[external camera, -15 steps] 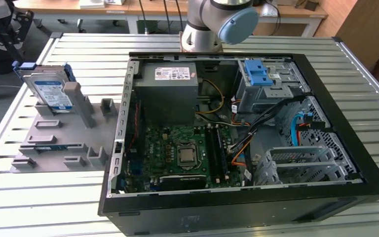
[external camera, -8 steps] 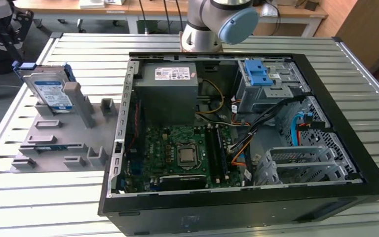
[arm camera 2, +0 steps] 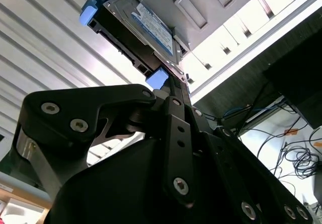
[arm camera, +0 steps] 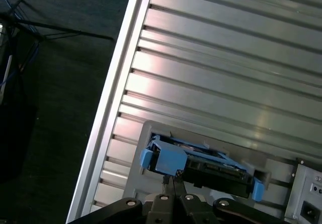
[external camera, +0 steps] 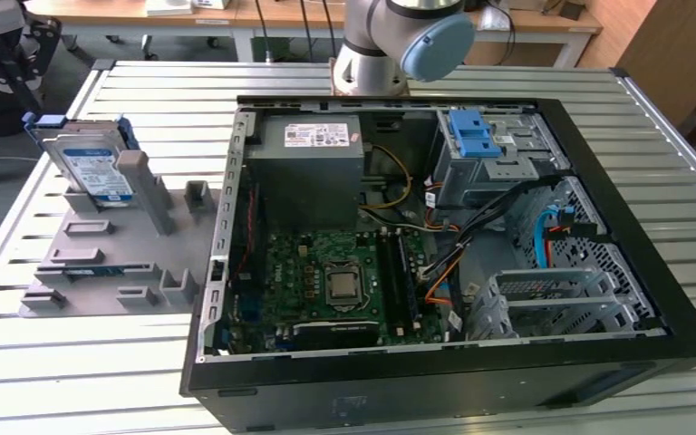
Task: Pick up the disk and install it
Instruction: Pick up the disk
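The disk stands on end at the far end of the grey fixture block, on the slatted bench to the exterior view's left of the open computer case. Its labelled face leans back a little and its long axis runs nearly upright, so a short edge is uppermost. In the exterior view nothing touches it, and the arm rises from behind the case. In the first wrist view the claw looks down the length of the disk. The upper edge, with its dark connector strip, shows as a narrow band between two blue carrier corners, and the fingertips line up with one of those corners, not with the middle of the band. In the second wrist view the claw points at the same blue corner of the disk, whose label is seen obliquely. The fingers appear drawn together with nothing between them. The wrist views do not tell how far the tips stand off the carrier, but the disk lies straight ahead of the claw and apart from it. The claw's black links spread roughly along the band, so I judge that the fingers part along the disk's width, not across its thin side. The drive cage with the blue latch sits inside the case, well apart from the disk.
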Robot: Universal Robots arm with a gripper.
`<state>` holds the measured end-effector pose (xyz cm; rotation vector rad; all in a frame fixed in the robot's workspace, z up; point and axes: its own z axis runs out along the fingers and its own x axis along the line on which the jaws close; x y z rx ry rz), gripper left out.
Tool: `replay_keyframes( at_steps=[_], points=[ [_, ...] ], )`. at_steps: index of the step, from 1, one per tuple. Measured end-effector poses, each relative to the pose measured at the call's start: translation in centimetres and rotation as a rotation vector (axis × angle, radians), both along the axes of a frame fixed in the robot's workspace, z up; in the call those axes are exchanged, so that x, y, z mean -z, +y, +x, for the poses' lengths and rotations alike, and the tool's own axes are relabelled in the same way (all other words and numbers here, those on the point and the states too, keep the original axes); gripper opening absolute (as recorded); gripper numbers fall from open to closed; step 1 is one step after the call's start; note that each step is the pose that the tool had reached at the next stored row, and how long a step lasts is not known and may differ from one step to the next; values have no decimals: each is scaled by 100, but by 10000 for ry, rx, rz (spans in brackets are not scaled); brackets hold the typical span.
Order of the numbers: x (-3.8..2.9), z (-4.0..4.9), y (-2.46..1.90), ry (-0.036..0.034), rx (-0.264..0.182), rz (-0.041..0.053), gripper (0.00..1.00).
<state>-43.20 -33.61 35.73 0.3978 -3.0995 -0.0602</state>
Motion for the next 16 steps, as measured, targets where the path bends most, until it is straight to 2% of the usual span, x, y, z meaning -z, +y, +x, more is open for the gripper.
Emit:
replay_keyframes(
  at_steps=[6,16],
  points=[
    [0,0,0,-5,-416,0,11],
    [2,0,0,-8,-2055,0,11]
  ],
)
